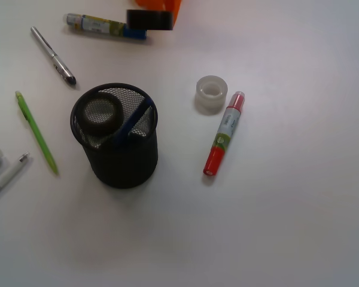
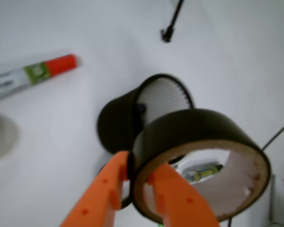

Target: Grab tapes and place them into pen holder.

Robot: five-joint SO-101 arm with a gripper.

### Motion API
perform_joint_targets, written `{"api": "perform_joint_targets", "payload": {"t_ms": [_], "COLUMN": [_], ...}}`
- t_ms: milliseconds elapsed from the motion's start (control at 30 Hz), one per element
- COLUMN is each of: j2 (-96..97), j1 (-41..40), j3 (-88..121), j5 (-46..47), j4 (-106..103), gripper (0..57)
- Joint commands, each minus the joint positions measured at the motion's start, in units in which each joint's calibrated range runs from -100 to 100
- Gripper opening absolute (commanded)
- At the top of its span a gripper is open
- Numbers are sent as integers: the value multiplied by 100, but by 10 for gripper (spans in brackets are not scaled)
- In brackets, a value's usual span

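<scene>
Overhead, the orange claw (image 2: 135,184) pinches a dark tape roll's (image 2: 199,161) wall above the pen holder (image 2: 132,123); centre it over the rim before releasing. The whitish roll (image 1: 211,92) waits on the desk (image 1: 287,209).

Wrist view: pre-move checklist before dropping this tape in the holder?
1. Grip: gripper shut on dark tape, one finger inside the ring, one outside: ok.
2. Above holder: not ok; in the front view the tape is far back, at the top edge.
3. Holder upright: ok.
4. Room inside: a tape and a blue pen are already in; cannot tell.
5. Whitish tape waits beside the marker: ok.
</scene>
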Motion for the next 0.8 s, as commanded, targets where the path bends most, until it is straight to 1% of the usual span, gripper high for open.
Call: {"api": "perform_joint_targets", "payload": {"t_ms": [0,100,133,200,300,433,467,500,533,600,667,700,767], "j2": [831,1816,2454,3287,3933,4596,4698,4800,4859,4944,4953,4953,4944], "j1": [376,451,481,608,638,683,690,705,705,698,675,675,668], "j3": [-257,-1408,-2467,-3826,-4831,-5656,-5801,-5918,-6009,-6109,-6127,-6127,-6127], "j5": [54,200,357,391,400,366,366,361,361,361,361,361,361], "j4": [-1073,-329,301,1167,1710,2383,2506,2619,2716,2899,2987,3013,3013], "gripper": [4,4,4,3,3,6,17,46,93,209,291,316,342]}}
